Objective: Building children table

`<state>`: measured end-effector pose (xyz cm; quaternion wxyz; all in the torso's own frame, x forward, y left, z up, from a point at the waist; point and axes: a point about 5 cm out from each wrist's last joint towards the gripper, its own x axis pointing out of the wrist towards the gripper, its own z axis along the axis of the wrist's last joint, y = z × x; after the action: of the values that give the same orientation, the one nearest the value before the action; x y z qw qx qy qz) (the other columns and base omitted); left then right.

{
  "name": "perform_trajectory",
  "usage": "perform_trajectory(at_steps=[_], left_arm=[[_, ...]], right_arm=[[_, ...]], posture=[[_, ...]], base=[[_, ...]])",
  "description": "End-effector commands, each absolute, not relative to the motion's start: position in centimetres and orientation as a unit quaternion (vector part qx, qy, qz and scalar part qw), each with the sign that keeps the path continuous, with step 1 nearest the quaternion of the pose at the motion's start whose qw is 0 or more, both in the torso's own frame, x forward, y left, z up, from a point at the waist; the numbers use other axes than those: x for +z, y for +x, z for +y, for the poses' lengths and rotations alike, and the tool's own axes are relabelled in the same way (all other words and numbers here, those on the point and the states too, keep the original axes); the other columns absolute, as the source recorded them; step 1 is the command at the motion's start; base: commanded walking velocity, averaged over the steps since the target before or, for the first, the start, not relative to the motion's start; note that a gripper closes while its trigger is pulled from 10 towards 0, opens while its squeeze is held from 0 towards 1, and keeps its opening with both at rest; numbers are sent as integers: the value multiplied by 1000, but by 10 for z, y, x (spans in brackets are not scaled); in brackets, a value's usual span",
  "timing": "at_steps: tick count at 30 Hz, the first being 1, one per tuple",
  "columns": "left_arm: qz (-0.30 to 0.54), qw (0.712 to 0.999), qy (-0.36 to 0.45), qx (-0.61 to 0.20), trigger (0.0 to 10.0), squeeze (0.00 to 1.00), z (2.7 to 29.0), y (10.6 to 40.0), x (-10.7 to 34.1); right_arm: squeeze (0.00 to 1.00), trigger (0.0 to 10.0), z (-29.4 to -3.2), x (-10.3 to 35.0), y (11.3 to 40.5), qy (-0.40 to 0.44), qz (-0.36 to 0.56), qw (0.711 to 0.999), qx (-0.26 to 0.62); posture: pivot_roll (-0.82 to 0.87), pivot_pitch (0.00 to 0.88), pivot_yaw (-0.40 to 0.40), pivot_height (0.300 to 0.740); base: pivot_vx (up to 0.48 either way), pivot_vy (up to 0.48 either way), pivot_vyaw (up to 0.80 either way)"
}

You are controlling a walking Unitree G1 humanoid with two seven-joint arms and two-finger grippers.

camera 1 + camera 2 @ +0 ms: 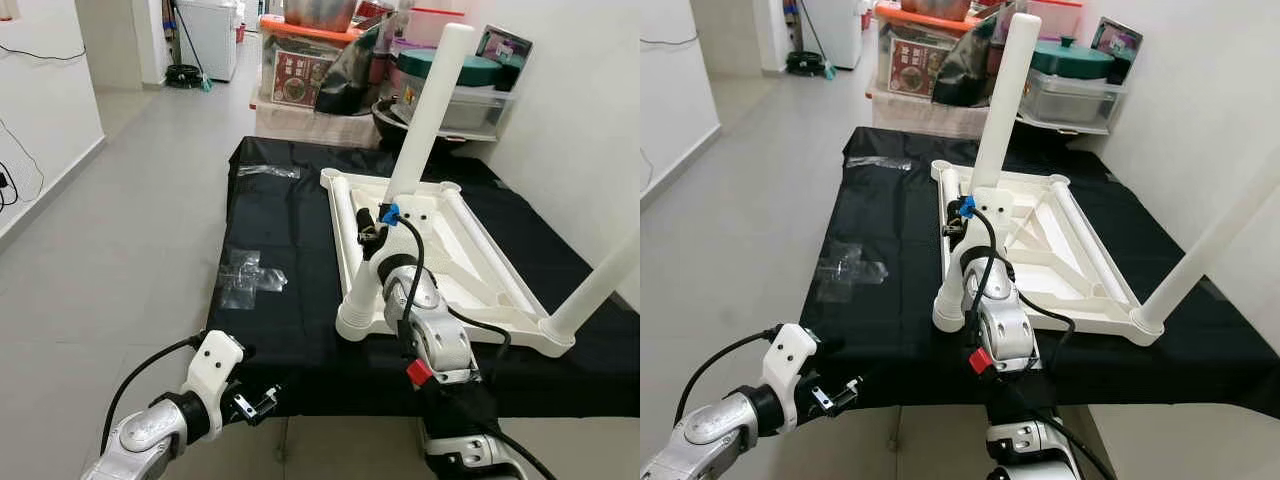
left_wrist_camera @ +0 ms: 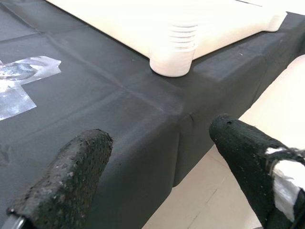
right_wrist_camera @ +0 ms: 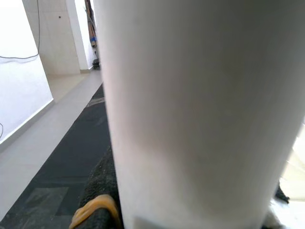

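The right gripper (image 1: pixel 368 232) is up at the base of an upright white leg (image 1: pixel 428 105) standing in the upturned white table top (image 1: pixel 470 262). In the right wrist view the leg (image 3: pixel 200 109) sits hard against the camera between the black fingers, so it reads as clamped on that leg, though the fingertips themselves are hidden. The left gripper (image 2: pixel 157 167) hovers low at the near edge of the black cloth (image 1: pixel 280 320), fingers (image 2: pixel 71 176) spread, nothing between them.

Progress, by judgement: partway. The table top lies underside-up on the cloth-covered surface.

Count:
- 2 legs upright: the one in the right gripper, and 1 at the near right corner (image 1: pixel 598 285).
- 1 built-in rail along the top's left side.
- 1 ribbed corner socket (image 2: pixel 172 57) at the near left, filled by the held leg.
- A 3rd or 4th leg cannot be made out.
- 2 clear plastic wrappers on the cloth (image 1: pixel 248 277), (image 1: pixel 268 171).

Left to do: seat the held leg fully, fit the remaining corners, turn the table over.
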<state>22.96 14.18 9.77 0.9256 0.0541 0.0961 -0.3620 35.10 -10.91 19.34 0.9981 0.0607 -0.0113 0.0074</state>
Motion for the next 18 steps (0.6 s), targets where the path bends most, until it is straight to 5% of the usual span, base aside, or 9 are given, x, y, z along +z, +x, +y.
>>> perform_trajectory(at_steps=[1,18], left_arm=[[103,924,59,-364,10000,0,142,230,94],[76,933,10,-351,10000,0,143,236,106]], right_arm=[[0,10000,-119,176,351,65,28,997,-12],[0,10000,-116,174,351,66,33,997,-6]], posture=[[55,0,-131,740],[55,0,-131,740]], base=[[0,0,0],[0,0,0]])
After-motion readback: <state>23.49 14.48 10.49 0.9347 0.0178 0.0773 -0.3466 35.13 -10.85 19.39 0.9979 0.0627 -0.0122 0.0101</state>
